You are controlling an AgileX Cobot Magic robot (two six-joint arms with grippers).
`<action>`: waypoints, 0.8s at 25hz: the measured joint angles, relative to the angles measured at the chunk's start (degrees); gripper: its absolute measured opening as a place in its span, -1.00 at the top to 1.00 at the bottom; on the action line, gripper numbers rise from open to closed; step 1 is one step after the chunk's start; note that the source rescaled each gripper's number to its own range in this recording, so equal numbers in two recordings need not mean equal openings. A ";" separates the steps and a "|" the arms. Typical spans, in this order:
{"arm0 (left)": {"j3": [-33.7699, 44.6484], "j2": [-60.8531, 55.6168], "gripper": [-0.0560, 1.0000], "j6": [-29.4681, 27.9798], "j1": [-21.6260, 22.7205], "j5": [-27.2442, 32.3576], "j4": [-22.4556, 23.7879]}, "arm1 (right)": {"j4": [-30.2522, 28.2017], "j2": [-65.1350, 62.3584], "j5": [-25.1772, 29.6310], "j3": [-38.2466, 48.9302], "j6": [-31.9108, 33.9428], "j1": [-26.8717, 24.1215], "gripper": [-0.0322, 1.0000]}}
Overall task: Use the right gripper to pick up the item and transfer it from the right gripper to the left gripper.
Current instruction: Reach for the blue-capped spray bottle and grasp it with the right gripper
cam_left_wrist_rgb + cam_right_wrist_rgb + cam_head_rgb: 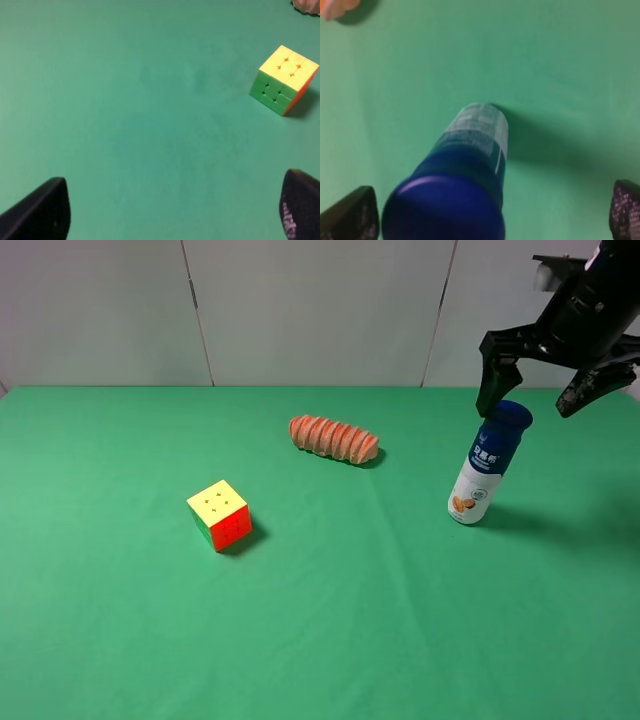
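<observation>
Bottle [487, 465]: three o'clock, standing; likely light, stiff, slick, so grab mid-body.
Right pincer [528, 408]: wide open, empty, overhead.
Left pincer [170, 210]: open, empty.

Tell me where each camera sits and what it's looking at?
Exterior high: up high, facing down on the table, cube, roll, bottle; right gripper shows.
Left wrist: on the left arm, facing the table and cube; left gripper jaws show.
Right wrist: on the right arm, facing down the bottle's cap; its jaws show.
Shared: high and right wrist both see the bottle.
</observation>
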 joint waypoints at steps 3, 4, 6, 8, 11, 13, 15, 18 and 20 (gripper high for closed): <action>0.00 0.00 -0.42 0.00 0.00 0.00 0.00 | -0.53 1.54 -0.34 0.00 0.47 0.00 -1.00; 0.00 0.00 -0.42 0.00 0.00 0.00 0.00 | -0.63 1.90 -0.38 0.00 0.64 0.00 -1.00; 0.00 0.00 -0.42 0.00 0.00 0.00 0.00 | -0.56 2.73 -0.53 0.00 1.09 0.00 -1.00; 0.00 0.00 -0.42 0.00 0.00 0.00 0.00 | -0.68 3.17 -0.72 0.00 1.58 0.52 -1.00; 0.00 0.00 -0.42 0.00 0.00 0.00 0.00 | -0.49 4.15 -0.91 0.00 1.74 1.53 -1.00; 0.00 0.00 -0.42 0.00 0.00 0.00 0.00 | -0.49 4.88 -0.85 0.00 1.95 1.90 -1.00; 0.00 0.00 -0.42 0.00 0.00 0.00 0.00 | -0.44 5.67 -0.49 0.00 2.18 1.97 -1.00; 0.00 0.00 -0.42 0.00 0.00 0.00 0.00 | -0.49 6.17 -0.35 0.14 2.79 1.97 -1.00; 0.00 0.00 -0.42 0.00 0.00 0.00 0.00 | -0.30 6.17 -0.35 1.14 2.27 1.97 -1.00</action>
